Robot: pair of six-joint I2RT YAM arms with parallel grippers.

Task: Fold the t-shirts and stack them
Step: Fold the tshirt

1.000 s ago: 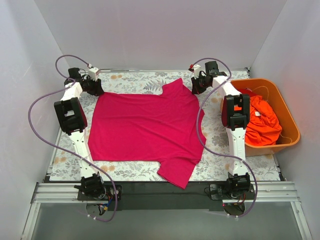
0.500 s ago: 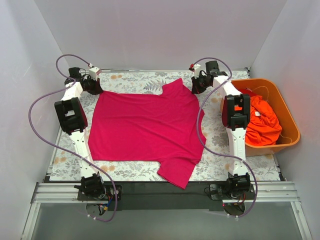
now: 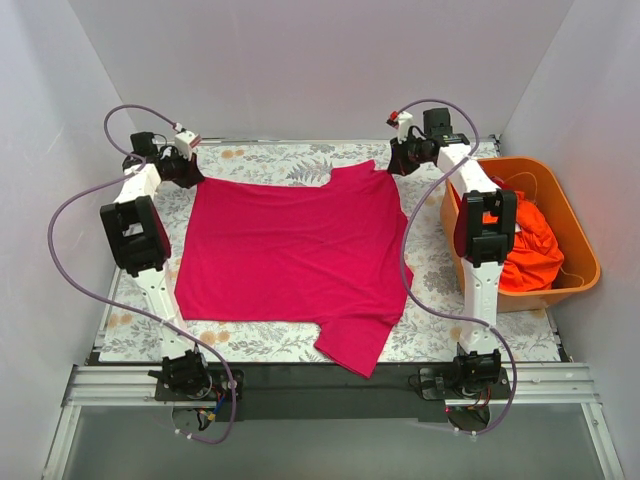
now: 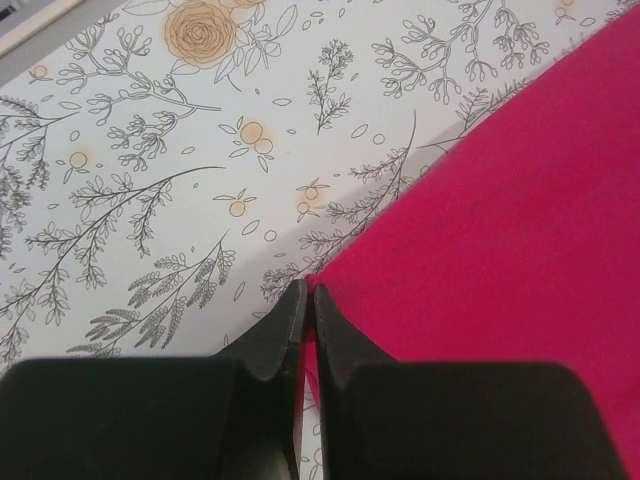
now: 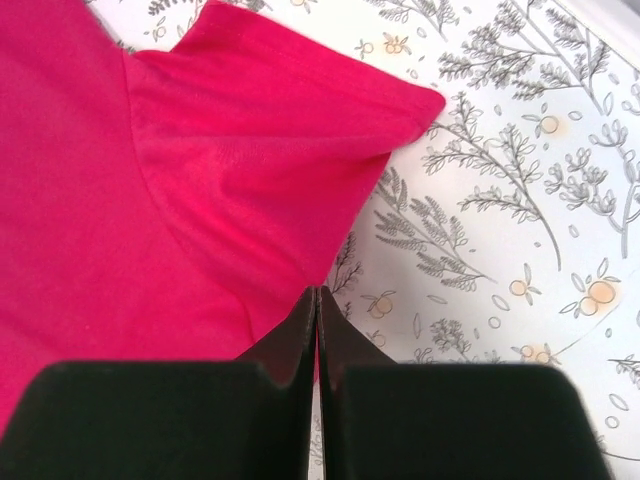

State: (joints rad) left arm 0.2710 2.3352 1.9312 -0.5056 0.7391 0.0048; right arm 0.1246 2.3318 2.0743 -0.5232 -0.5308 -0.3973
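Note:
A magenta-pink t-shirt lies spread on the floral table cover, one sleeve hanging toward the near edge. My left gripper is shut on the shirt's far left corner; the wrist view shows cloth pinched between the closed fingers. My right gripper is shut on the shirt's far right edge beside the far sleeve, with cloth held at the tips. Orange-red t-shirts lie heaped in the tub.
A rigid orange plastic tub stands at the right edge of the table, beside the right arm. The floral cover shows around the shirt. White walls close in on both sides and the back.
Both grippers have moved up, lifting the shirt's far edge. The far sleeve now lies flatter toward the right gripper.

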